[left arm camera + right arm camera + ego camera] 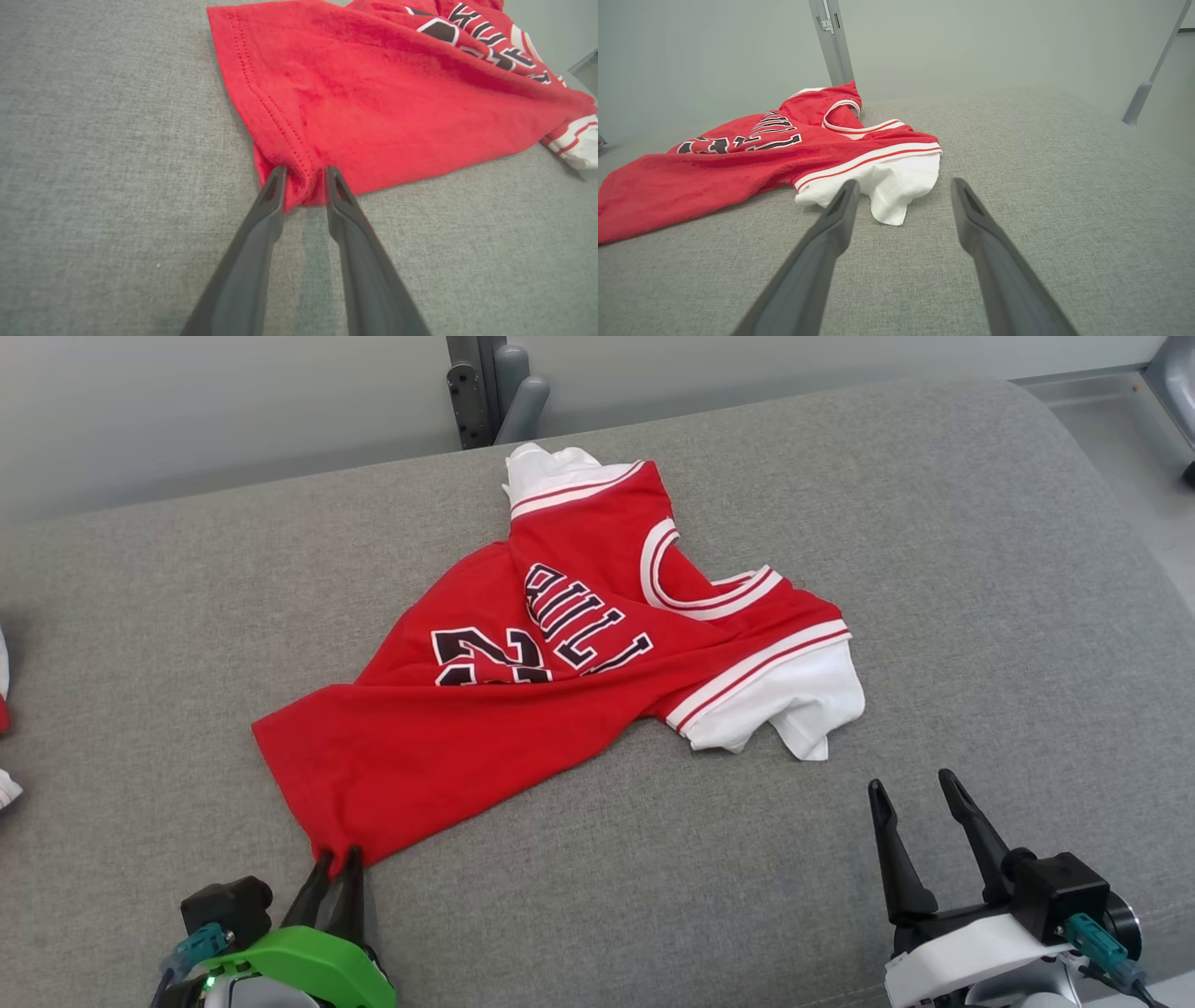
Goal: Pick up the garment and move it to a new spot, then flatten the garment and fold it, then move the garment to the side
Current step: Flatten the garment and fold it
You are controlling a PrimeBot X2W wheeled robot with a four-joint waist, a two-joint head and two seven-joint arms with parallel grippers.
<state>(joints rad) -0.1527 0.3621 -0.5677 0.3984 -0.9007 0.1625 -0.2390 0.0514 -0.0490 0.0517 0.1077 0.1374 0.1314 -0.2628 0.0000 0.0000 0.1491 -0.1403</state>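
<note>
Left gripper [339, 852] was nearest, low by the front of the grey cushion [934, 569]. Its fingers were pinched on the near hem corner [303, 191] of the jersey [560, 644], red cloth bunched between them. Right gripper [913, 784] had its fingers spread wide and held nothing. It sat near the white sleeve [794, 705] but apart from it.

The jersey lay mid-cushion, crumpled, with one half folded diagonally over the other. Lettering and number were partly buried in the fold. The hem pointed toward the left arm, and the collar and second sleeve [546, 467] lay toward the cushion's back edge.

Handling, my read: light, soft and floppy, no stiffness, nothing fragile. Lifted by one corner, the rest would likely hang and trail. The cloth looked fuzzy and the upholstery coarse-woven, so I'd expect drag rather than sliding. Best holds are probably the stitched hem corners and the banded sleeve or shoulder edges, where the cloth is doubled. A second hold at the sleeve side would help spread it.

The cushion itself was broad, padded and rounded at the right end. A scrap of red-and-white something [5, 709] sat at its left edge; couldn't tell what. Beyond stood a grey metal post [476, 392], a pale wall [233, 411] and floor [1102, 420] at far right.
</note>
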